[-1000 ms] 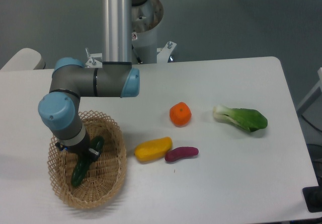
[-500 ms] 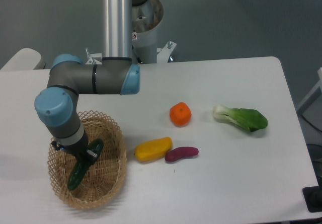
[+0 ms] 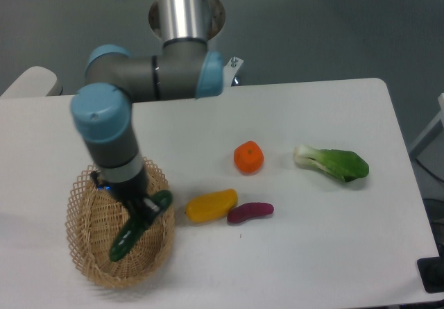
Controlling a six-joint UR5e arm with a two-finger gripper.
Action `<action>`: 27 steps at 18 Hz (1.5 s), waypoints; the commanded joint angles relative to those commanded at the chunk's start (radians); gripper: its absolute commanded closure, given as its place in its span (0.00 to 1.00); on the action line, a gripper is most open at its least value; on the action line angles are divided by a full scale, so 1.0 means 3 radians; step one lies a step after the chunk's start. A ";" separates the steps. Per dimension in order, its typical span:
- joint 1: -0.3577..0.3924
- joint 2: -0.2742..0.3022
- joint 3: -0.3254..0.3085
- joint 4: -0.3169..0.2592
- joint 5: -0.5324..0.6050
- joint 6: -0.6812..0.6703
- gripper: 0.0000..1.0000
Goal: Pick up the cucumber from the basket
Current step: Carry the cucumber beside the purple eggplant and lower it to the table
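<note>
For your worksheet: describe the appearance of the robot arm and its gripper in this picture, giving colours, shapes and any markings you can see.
The arm is built from grey cylindrical segments joined by rounded joints with light blue caps, plus a shiny silver tube rising at the top. The gripper is small and black, and its details are too blurred to make out. No cables or readable markings are visible on the arm itself.

White table (image 3: 312,253) carrying the lot. Wicker basket (image 3: 83,253) at the near left corner. Near the middle, yellow vegetable (image 3: 211,205) touching purple piece (image 3: 250,212) end to end. Orange fruit (image 3: 248,157) just behind them. Bok choy (image 3: 333,162) further right, apart.
</note>
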 joint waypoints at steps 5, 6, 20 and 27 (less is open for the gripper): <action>0.0455 0.0005 0.0138 -0.0148 -0.0041 0.0793 0.71; 0.0537 0.0000 0.0158 -0.0169 -0.0066 0.0961 0.71; 0.0952 -0.0041 0.0286 -0.0374 -0.0230 0.1786 0.71; 0.0942 -0.0041 0.0286 -0.0374 -0.0225 0.1786 0.71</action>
